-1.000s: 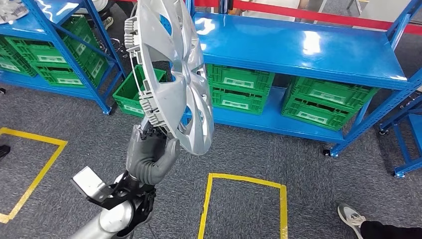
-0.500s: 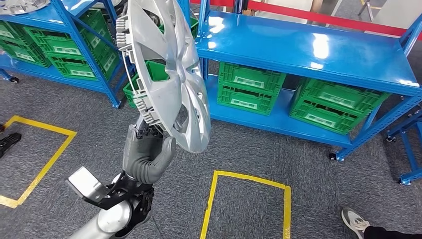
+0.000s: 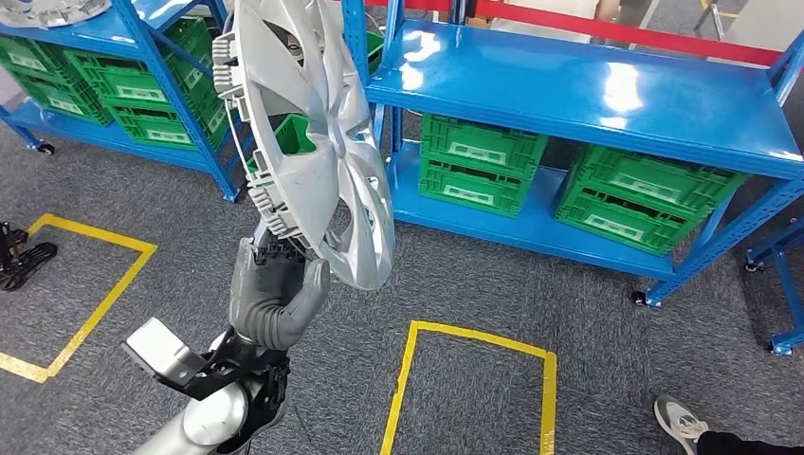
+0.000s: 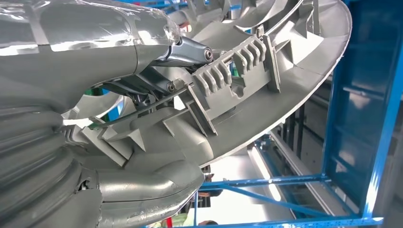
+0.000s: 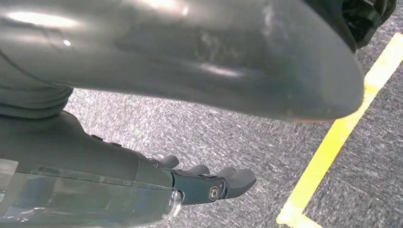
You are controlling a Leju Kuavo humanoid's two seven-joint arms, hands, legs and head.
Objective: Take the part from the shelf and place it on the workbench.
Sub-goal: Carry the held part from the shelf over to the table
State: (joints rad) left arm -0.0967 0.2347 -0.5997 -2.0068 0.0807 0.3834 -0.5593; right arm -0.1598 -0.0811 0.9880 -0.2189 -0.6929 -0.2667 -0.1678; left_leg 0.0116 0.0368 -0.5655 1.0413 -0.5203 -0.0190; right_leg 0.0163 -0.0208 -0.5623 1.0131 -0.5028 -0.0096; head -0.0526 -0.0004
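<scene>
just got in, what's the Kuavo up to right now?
The robot's left hand grips a silver hubcap by its lower rim and holds it upright on edge in front of its body. The blue workbench ahead has a bare top, with green crates on its lower shelf, so the part is not yet set down. The right hand hangs above the grey carpet near a yellow tape line, holding nothing. A person's shoe shows at the lower right of the head view.

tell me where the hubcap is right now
In the head view the hubcap stands on edge left of centre, its lower rim gripped by the left robot hand, in front of the blue shelf.
</scene>
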